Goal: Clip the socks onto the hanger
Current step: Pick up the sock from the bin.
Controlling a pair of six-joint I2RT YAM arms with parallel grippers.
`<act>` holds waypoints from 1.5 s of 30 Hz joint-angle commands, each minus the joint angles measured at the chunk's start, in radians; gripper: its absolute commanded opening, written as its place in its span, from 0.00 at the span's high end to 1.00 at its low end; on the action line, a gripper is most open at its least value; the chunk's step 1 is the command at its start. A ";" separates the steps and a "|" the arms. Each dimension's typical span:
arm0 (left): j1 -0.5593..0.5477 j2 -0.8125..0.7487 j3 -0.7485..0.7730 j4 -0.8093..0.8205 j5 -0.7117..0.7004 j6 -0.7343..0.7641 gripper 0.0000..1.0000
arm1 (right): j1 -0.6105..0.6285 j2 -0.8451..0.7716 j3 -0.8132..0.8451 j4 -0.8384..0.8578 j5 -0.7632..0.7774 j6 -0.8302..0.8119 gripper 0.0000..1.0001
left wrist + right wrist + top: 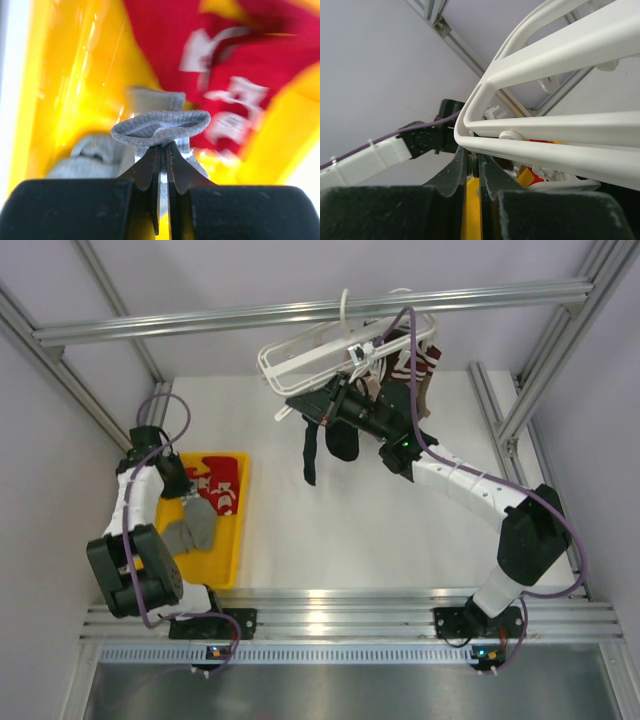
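Top external view: the left gripper [187, 493] hangs over the yellow tray [228, 562], which lies at the left of the frame on the white table [330, 530]. In the tray there is a grey sock [192, 531] at the middle and red socks [224, 486] with white marks at the far end. The hanger [310, 355] is at the upper centre of the frame, tilted, with its hook over the metal bar [200, 322] that crosses the top. The right gripper [298, 405] reaches to the lower left corner of the hanger. Two black socks [310, 455] hang down just beside it, and more dark fabric hangs at the right end of the hanger.

In the left wrist view, the left gripper [162, 150] has its fingers pressed together on the grey sock [160, 127]; they pinch the cuff, which bulges above the tips. The red socks [250, 60] lie behind it at the upper right, blurred, and the yellow tray [75, 75] fills the left of the frame.

In the right wrist view, the right gripper [474, 161] is closed on the rounded corner of the hanger [545, 125], one finger on each side of the white rim. The white bars of the hanger run from there to the right edge of the frame.
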 commanded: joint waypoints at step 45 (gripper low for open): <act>-0.057 -0.312 -0.163 -0.237 0.450 1.127 0.58 | -0.003 0.034 0.051 0.028 -0.012 0.018 1.00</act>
